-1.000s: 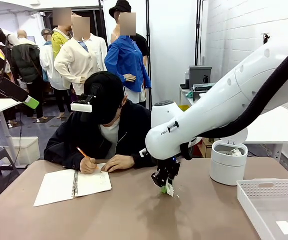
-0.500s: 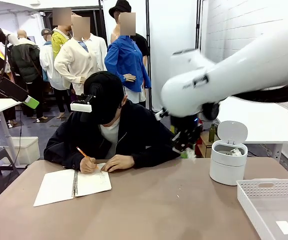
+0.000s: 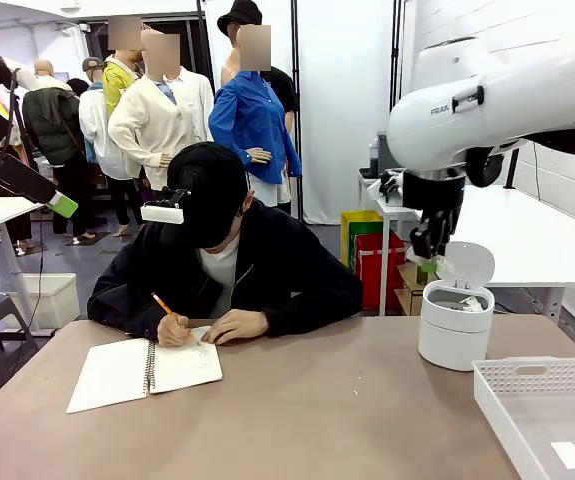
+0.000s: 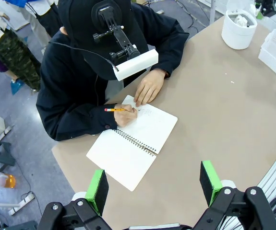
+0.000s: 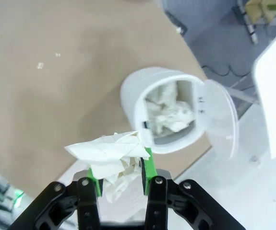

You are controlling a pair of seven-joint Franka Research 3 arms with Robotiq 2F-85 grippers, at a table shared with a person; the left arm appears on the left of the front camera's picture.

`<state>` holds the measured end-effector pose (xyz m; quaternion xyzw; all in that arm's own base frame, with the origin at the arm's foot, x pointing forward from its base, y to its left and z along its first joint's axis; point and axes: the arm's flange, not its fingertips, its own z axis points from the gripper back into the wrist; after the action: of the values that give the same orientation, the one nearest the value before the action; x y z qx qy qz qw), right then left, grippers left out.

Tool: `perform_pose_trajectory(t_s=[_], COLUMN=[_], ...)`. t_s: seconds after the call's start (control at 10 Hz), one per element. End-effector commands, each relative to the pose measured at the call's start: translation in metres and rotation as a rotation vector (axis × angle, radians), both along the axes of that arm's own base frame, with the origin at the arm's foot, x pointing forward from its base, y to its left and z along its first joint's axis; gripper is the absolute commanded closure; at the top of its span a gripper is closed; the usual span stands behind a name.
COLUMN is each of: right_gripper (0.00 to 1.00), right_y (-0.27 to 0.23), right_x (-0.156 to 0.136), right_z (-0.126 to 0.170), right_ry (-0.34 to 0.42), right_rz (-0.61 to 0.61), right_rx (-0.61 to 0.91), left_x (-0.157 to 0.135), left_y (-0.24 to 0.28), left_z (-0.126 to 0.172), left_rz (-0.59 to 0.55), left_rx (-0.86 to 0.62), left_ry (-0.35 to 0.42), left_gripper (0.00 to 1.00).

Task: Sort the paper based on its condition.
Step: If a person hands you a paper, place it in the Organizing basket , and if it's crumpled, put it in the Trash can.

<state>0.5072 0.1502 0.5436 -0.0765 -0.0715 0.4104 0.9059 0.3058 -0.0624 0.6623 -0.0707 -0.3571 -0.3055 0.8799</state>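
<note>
Lifted off the table (image 5: 42, 96), right fingers (image 5: 150, 167) pinch crumpled paper (image 5: 110, 153) over the open-lidded bin (image 5: 129, 93); left fingers (image 4: 97, 190) hang open.

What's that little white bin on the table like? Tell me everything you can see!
The bin is small, round and white, and looks like smooth plastic. It stands upright on the brown table, toward the far right end, near a white basket. Its round lid is flipped open and stands up at the back. Crumpled paper lumps lie inside. The right gripper holds one more paper lump above the bin, not touching it.
</note>
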Motion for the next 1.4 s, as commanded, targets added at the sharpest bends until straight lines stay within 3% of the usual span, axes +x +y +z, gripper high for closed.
perform_pose_trajectory(t_s=[0.0,0.2,0.3,0.7,1.0,1.2,1.3], right_gripper=[0.61,0.61,0.61,0.61,0.61,0.61,0.61], right_y=[-0.020,-0.040,-0.047,-0.053,-0.059,-0.059,-0.059], right_x=[0.025,0.039,0.044,0.061,0.060,0.052,0.062], right_z=[-0.004,-0.010,-0.018,-0.062,-0.081,-0.082,-0.080], right_ry=[-0.027,-0.033,0.001,-0.112,-0.078,-0.041,-0.061], right_rz=[0.033,0.020,0.006,-0.070,-0.167,-0.173,-0.146], right_rx=[0.014,0.007,-0.004,-0.062,-0.009,0.037,-0.008], left_x=[0.000,0.000,0.000,0.000,0.000,0.000,0.000], left_y=[0.000,0.000,0.000,0.000,0.000,0.000,0.000], left_z=[0.000,0.000,0.000,0.000,0.000,0.000,0.000], left_rz=[0.001,0.001,0.001,0.001,0.001,0.001,0.001], left_rx=[0.002,0.002,0.002,0.002,0.002,0.002,0.002], left_ry=[-0.001,-0.001,-0.001,-0.001,-0.001,-0.001,-0.001], left_gripper=[0.00,0.00,0.00,0.00,0.00,0.00,0.00])
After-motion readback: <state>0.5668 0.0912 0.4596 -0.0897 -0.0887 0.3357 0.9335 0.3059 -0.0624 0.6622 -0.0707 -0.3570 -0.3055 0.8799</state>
